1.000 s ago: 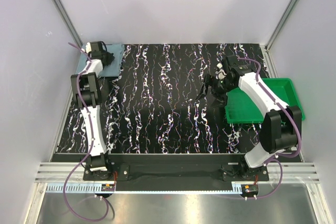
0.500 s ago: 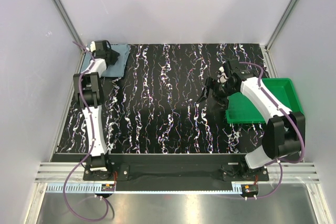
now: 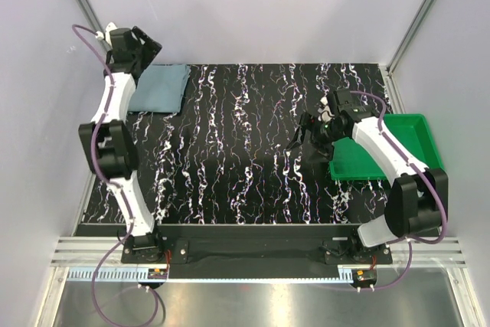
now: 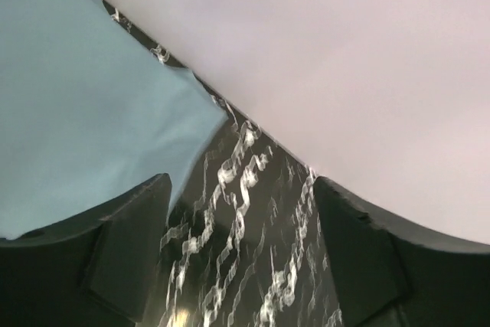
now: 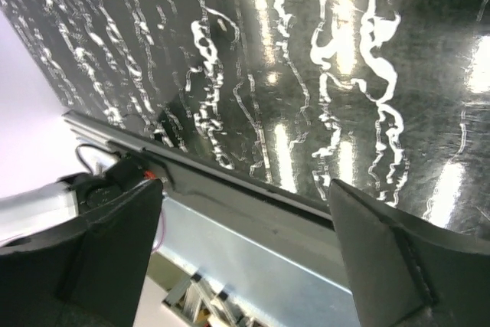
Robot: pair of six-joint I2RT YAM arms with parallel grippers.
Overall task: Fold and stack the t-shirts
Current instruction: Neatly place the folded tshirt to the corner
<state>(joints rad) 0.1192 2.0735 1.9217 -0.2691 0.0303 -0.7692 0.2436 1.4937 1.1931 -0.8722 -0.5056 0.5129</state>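
Task item: one blue-grey t-shirt (image 3: 159, 87), folded into a flat rectangle

Item location: far left corner of the black marbled table (image 3: 230, 151), close to the back wall (image 3: 253, 5)

Item condition: lies flat on the table top, edges fairly straight, and no arm rests on it in the overhead view

Left gripper: the left gripper (image 3: 144, 46) is held up off the table at the far left, against the pale wall, above and just behind the t-shirt's far left corner

Left jaws: spread wide and pinching nothing, with only marbled table top and wall showing in the gap

T-shirt relative to left jaws: in the left wrist view the cloth fills the upper left, and its lower edge runs down behind the left finger (image 4: 126, 243). The cloth lies outside the gap, below the jaws, with no contact seen at either finger

Right gripper: the right gripper (image 3: 302, 134) hangs over the right-centre of the table, just beside the left edge of the green tray (image 3: 417, 135)

Right jaws: spread wide and holding nothing. The right wrist view shows table top and the metal rail (image 5: 253, 212) at the table's near edge between the fingers

T-shirt relative to right jaws: well apart, with most of the table's width between them

Tray: sits at the table's right edge, with the right arm crossing above it
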